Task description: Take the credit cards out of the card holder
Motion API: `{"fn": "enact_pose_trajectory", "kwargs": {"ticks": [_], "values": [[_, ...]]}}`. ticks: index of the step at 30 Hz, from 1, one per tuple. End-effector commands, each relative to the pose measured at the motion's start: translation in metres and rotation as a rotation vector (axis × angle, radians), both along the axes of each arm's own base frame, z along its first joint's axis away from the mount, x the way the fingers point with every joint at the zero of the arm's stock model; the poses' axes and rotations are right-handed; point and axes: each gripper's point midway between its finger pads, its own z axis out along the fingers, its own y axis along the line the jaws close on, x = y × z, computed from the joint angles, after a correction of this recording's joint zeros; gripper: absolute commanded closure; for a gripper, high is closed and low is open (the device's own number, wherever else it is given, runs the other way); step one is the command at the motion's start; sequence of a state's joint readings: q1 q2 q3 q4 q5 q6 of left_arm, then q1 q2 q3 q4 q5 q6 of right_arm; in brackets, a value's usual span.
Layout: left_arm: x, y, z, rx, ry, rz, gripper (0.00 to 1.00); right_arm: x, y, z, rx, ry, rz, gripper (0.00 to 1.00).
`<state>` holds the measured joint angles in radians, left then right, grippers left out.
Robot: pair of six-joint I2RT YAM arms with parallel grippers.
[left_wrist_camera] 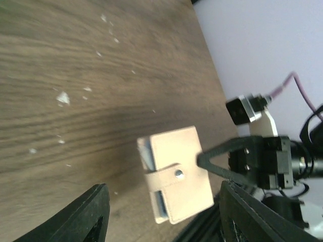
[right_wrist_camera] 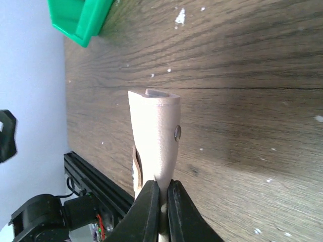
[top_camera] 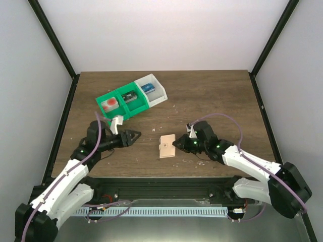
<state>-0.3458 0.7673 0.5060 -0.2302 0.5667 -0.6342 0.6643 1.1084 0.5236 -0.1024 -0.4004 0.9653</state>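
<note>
The flat, pale tan folding card holder point(top_camera: 166, 146) is held in the air over the middle of the brown wooden table point(top_camera: 217, 101), a little toward the near edge. The right wrist view shows the whole holder is up off the wood. Its narrow strap is still fastened across the front by a small metal snap point(left_wrist_camera: 178, 174). Thin blue credit cards point(left_wrist_camera: 145, 154) show only as slivers along its left edge, so they are all still tucked inside.

The right tool point(top_camera: 177, 143) has its two black fingers pressed together on the holder's right edge, pinching it. The left tool point(top_camera: 132, 137) is moving, just to the left, with its fingers spread and nothing between them. It is pointed at the holder but apart from it.

As I read it, the job has barely begun. The holder is steadied, but the strap must be unsnapped and every card drawn out.

The snapped strap is the only thing I can see in the way, and open air lies between the left tool and the holder. Well off at the far left stand a green plastic bin point(top_camera: 136, 107) and an adjoining white one point(top_camera: 160, 96). They hold a red-orange item point(top_camera: 110, 104), a dark item point(top_camera: 130, 97) and a blue one point(top_camera: 147, 87). A few white flecks dot the wood.
</note>
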Motion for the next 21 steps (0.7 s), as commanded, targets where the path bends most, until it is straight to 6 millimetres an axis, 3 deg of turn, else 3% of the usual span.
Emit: {"fn": "enact_pose_trajectory", "kwargs": {"ticks": [1,10,21], "values": [[-0.004,-0.031,-0.002,-0.05,0.007,-0.073,0.39,0.012,0.023,0.032,0.078,-0.049,-0.011,1.0],[-0.016,-0.073,-0.023,0.027,0.068,-0.18,0.34,0.002,0.061,0.043,0.058,-0.079,0.062,1.0],[-0.028,-0.077,-0.059,0.033,0.151,-0.207,0.39,-0.011,0.077,0.06,0.111,-0.125,0.099,1.0]]}}
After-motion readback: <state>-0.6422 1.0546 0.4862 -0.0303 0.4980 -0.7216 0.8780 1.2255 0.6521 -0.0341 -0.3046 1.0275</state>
